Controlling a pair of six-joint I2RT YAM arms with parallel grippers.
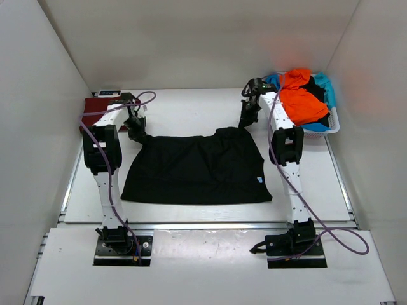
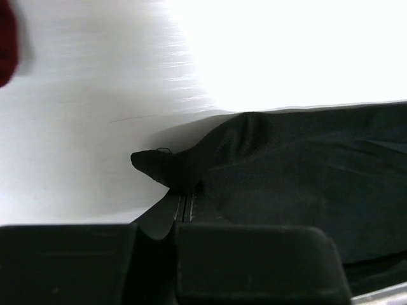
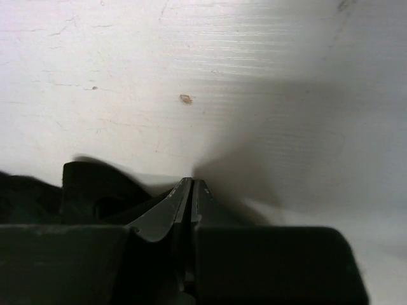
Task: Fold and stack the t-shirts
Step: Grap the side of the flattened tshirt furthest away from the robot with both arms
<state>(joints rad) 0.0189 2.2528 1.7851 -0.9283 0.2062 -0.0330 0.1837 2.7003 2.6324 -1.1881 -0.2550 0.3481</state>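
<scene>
White flat table [image 1: 191, 108] fills the middle of the overhead view, with two arms rising from its bottom edge. One black cloth t-shirt [image 1: 197, 168] lies spread flat at the centre, its far edge rumpled and a small pale tag [image 1: 260, 179] near its lower right corner. One white plastic lattice basket [image 1: 318, 132] sits at the upper right, heaped with one bright orange t-shirt [image 1: 302, 98] on top, light blue cloth [image 1: 327, 89] showing on both sides of it and some dark cloth [image 1: 316, 86] between; how many shirts make up the heap cannot be counted. One dark red folded t-shirt [image 1: 94, 114] lies at the upper left, partly under the left arm. The left pincer [image 1: 135, 129] is down at the black shirt's upper left corner, fingers pressed together with a fold of black cloth pinched between them. The right pincer [image 1: 245, 121] stands at the shirt's upper right corner, fingers nearly together; black cloth lies against its left finger [image 3: 168, 213], but whether any is caught cannot be told.
</scene>
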